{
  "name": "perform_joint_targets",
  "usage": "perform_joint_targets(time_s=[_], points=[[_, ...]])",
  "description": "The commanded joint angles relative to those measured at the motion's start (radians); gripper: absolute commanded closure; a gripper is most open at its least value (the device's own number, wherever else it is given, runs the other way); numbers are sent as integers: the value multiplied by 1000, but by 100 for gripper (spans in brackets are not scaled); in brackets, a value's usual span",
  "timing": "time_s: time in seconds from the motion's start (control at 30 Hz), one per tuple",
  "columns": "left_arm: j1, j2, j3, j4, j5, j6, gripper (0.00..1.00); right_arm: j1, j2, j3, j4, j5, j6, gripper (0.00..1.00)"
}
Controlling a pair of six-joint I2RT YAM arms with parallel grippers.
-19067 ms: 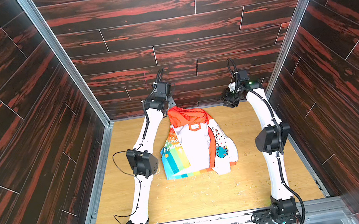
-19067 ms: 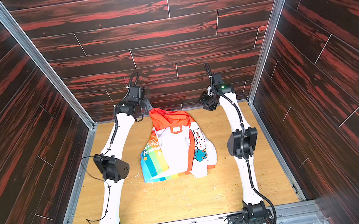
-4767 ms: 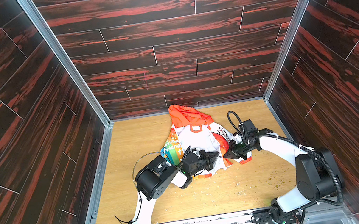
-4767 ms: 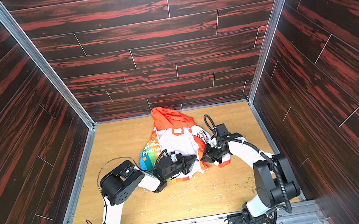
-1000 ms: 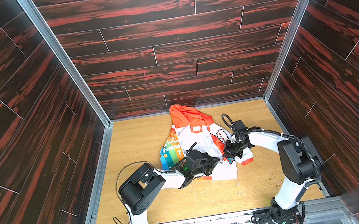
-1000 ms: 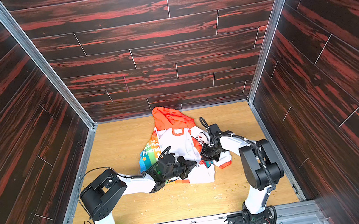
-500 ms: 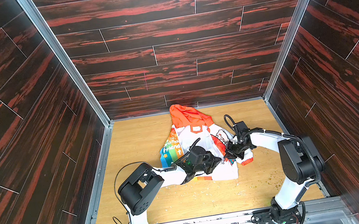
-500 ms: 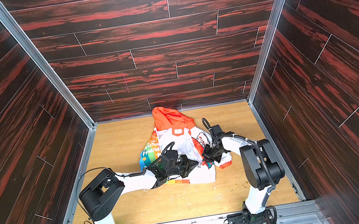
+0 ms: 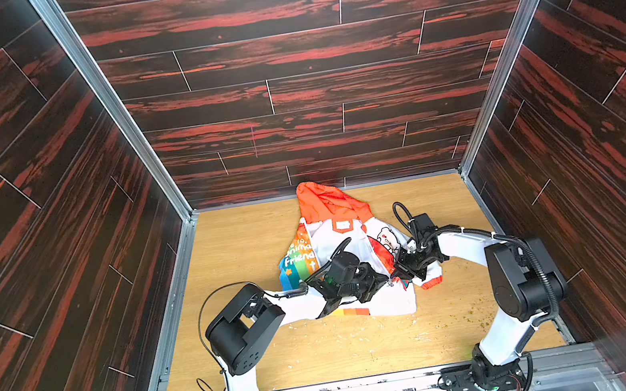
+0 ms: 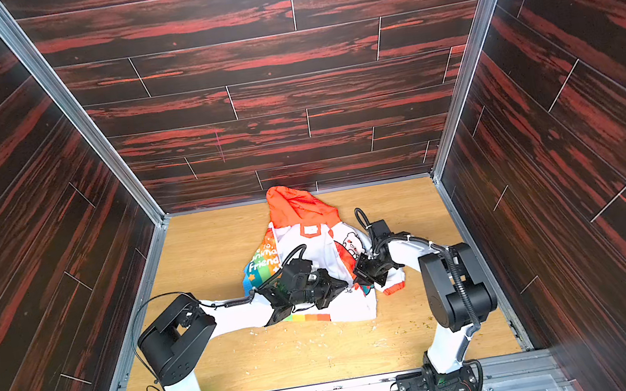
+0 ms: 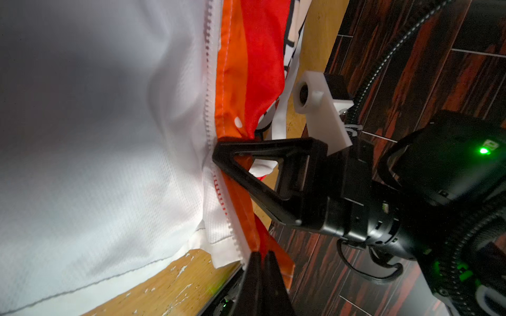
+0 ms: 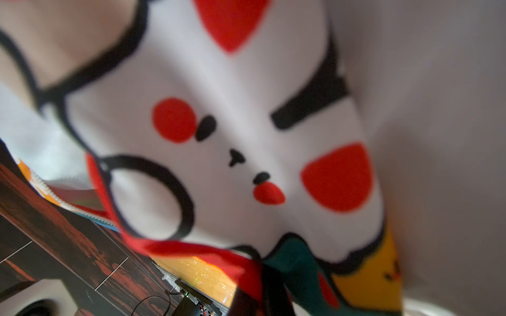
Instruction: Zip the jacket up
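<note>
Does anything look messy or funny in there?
Yes. The jacket lies crumpled and twisted, with one front flap folded over and its zipper still undone. Little pale flecks, like crumbs, dot the wooden table near its hem.

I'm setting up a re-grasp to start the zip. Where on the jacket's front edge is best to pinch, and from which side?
Pinch the zipper tape of the jacket low, near the hem, coming from its free edge over the table, jaws across the strip. That edge is thin and flat; the white body is loose and would likely bunch. The left gripper is shut there.
</note>
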Motion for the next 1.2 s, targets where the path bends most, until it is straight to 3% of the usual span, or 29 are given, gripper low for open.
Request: perform_joint_targets(time_s=[0.0,0.07,0.17,0.4,0.5,0.63,0.77,0.9,1.17], points=[[-12,-33,62,28,132,36,100,-31,-18,0,85,118,-24,91],[-9,-18,73,4,130,52,100,-31,-56,1,71,130,-40,71],[-6,-13,114,-157,133,151,100,-36,-119,15,21,148,-66,52],[-4,-13,274,-610,117,467,100,-37,-293,23,-144,210,-127,35],[-5,-11,280,-674,108,531,100,-36,-333,7,-202,179,-146,36],[-12,-7,250,-701,112,570,100,-32,-356,-61,-202,18,-149,45],[-25,-12,198,-708,85,587,100,-12,-381,-127,-170,-78,-117,45],[-30,-11,161,-679,63,580,100,50,-379,-162,-128,-103,-61,43],[-34,-7,146,-658,33,579,100,125,-278,-180,-33,-109,3,59]])
